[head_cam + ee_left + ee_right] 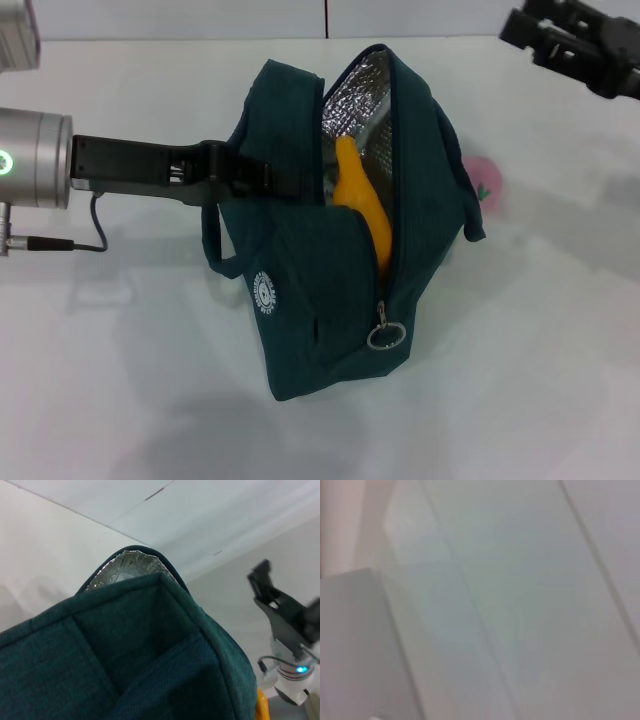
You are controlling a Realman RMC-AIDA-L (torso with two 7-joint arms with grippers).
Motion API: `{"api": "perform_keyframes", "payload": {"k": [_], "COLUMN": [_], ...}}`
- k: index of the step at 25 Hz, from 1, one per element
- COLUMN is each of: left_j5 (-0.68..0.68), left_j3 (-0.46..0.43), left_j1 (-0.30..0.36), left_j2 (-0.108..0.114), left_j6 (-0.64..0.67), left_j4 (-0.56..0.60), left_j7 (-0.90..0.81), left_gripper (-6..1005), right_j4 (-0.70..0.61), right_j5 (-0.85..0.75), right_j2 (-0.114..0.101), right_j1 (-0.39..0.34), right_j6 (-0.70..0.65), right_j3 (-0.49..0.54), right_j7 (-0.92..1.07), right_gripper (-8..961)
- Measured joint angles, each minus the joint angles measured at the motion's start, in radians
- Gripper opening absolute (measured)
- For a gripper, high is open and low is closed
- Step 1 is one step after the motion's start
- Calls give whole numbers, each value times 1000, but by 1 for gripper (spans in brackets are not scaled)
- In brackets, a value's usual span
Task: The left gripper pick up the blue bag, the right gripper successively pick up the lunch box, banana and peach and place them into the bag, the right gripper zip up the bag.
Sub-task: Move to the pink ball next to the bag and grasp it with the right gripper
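The blue bag [320, 290] stands raised on the white table, its top unzipped and the silver lining showing. My left gripper [245, 178] reaches in from the left and is shut on the bag's side near the opening. A yellow banana [365, 205] sits inside the bag, sticking up through the opening. The pink peach [488, 182] lies on the table just behind the bag's right side. My right gripper [528, 38] hangs high at the far right, open and empty, well away from the bag. The left wrist view shows the bag [125, 655] close up and the right gripper [262, 582] beyond. The lunch box is hidden.
The zipper's ring pull [384, 335] hangs at the near end of the opening. A loose handle strap [212, 245] droops on the bag's left side. The white table [520, 380] stretches around the bag. The right wrist view shows only pale blurred surfaces.
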Motion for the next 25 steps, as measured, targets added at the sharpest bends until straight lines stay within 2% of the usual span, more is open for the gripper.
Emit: {"api": "perform_keyframes", "payload": {"k": [2,5,7,11,20,25], "left_j5": [0,0,0,0,0,0], "left_j3": [0,0,0,0,0,0], "left_j1": [0,-2,-3,-5,-10,-10], "left_j2": [0,-2,-3,-4,-6,-6], "left_j6": [0,1,1,2,2,2], "left_j4": [0,0,0,0,0,0], "left_j7": [0,0,0,-3,-5,-2], "left_gripper": [32,32,32,32,32,32], "right_j4": [0,-3,-2,5,51,100], "right_j5": [-51,-164,-236,-344,-376,-379], "right_j2": [-13,-15,-8,20,27,28], "right_j1": [1,8,10,13,28,64], "right_j6": [69,192,262,367,420,459], "right_j3": [2,4,2,-4,-18,-52], "right_j7": [-9,-20,-30,-37,-47,-47], "right_gripper": [862,861,861,858,818,793]}}
